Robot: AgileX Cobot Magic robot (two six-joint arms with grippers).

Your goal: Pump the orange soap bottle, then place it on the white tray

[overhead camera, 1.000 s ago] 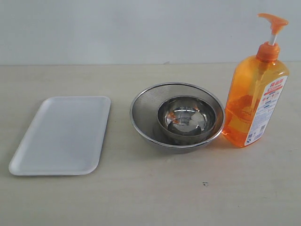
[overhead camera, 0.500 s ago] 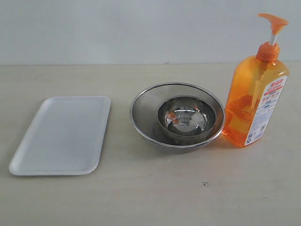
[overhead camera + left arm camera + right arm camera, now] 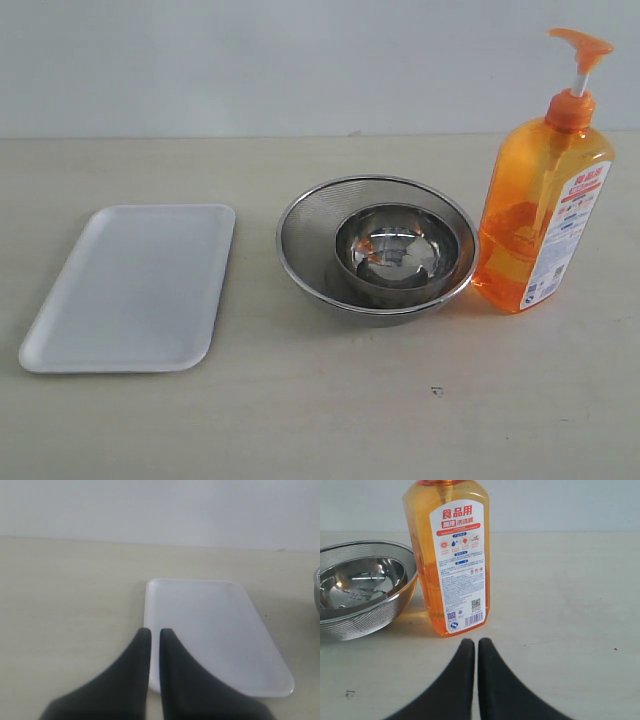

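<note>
Bottle: orange soap bottle (image 3: pixel 540 215) upright on the table (image 3: pixel 300 420) at the right, just beside the strainer, label facing the right wrist camera. Untouched, so by the look of it not pumped yet.
Pump head: pump head (image 3: pixel 578 45) raised high on its white stem, nothing above it. Open to a press from overhead.
Tray: white tray (image 3: pixel 130 290) lying flat at the left, bare, well apart from the bottle. Landing spot ready and waiting.
Strainer: steel mesh strainer (image 3: pixel 305 235) with a smaller bowl (image 3: pixel 397 245) nested inside, sitting between bottle and tray. Right in the carry path, so probably a lift over or a swing around.
Left gripper: left gripper (image 3: pixel 155 634) near one edge of the tray, fingers pressed together, holding nothing. Seemingly parked clear of the action.
Right gripper: right gripper (image 3: pixel 476 644) pointed at the foot of the bottle, near but not touching, fingers together, empty. Closed tips good for a push down on the pump, with parting needed before any grasp.
Step in hand: approach to the bottle, judging by the layout.
Risk: tall, narrow bottle, so tipping toward the strainer under an off-centre press.
</note>
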